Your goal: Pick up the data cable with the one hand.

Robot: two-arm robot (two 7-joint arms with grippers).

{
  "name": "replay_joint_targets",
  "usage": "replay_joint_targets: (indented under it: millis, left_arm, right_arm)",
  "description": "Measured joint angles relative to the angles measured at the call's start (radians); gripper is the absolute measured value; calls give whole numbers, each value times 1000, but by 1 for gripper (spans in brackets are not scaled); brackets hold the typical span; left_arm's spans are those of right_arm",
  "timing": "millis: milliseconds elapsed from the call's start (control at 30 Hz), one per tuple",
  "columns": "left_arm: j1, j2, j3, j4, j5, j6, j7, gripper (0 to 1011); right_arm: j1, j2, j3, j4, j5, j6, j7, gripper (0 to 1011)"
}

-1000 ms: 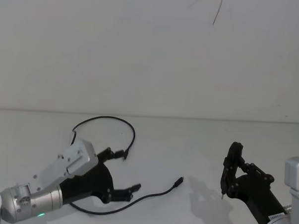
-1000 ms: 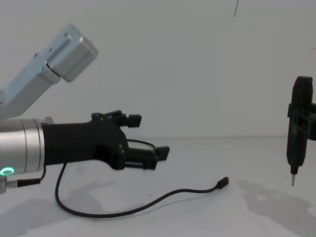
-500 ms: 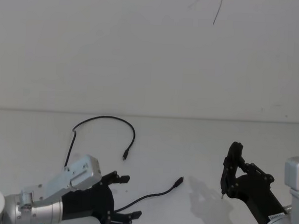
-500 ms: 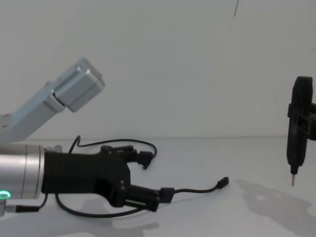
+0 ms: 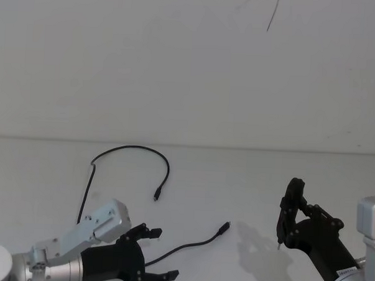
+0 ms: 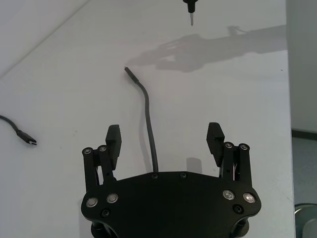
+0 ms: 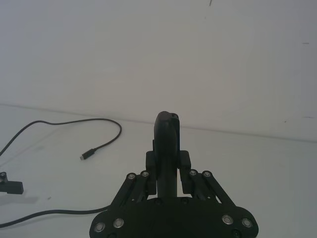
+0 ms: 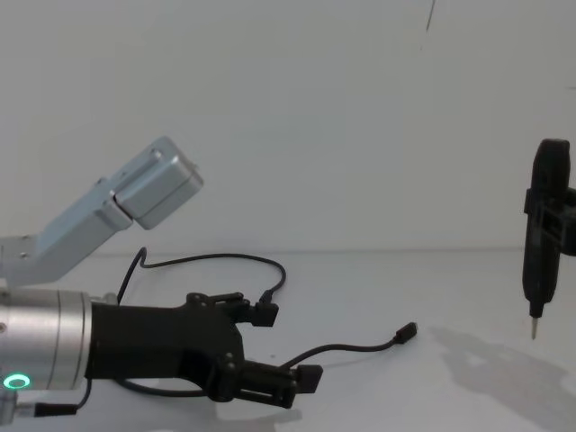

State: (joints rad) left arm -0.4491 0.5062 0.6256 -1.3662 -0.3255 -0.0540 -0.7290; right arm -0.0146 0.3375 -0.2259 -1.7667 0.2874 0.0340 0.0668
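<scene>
White wall (image 5: 191,66) rises behind a bare white counter (image 5: 248,174), and the cable (image 5: 134,147) lies flat across the counter's left half. It arcs at the far side, bends down the left, then runs out rightward to a plug (image 5: 223,228) near the middle. The left end effector (image 5: 162,254) has dropped and drawn back toward the near-left corner. A second ago it hung higher, over the cable's loop, and half a second ago it was partway down. Now it sits low over the counter with its fingers spread wide. In the left wrist view the cable (image 6: 147,114) passes straight up between the two fingertips (image 6: 113,134), touching neither, and disappears under the palm. That lines the cord up between the fingers but still below them, so the approach isn't finished; what remains, as I judge it, is going lower, closing the fingers and lifting. The cable itself lies where it did in the earlier frames, both plugs in the same spots, so nothing has been picked up yet. At the near right the right end effector (image 5: 290,210) stays parked, clamped on a black stick tool (image 8: 538,243) whose pale tip points down, well apart from the cable.
</scene>
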Motion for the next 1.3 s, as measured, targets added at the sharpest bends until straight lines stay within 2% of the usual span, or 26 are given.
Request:
replay_joint_targets:
  millis: [767,1300]
  left_arm:
    - [14,-32,-5,33,-33,37,26,1001]
    - [0,-66,-14,94,-43,53,39,1001]
  right_arm:
    - [0,0,0,0,0,0,0,269]
    - [0,0,0,0,0,0,0,269]
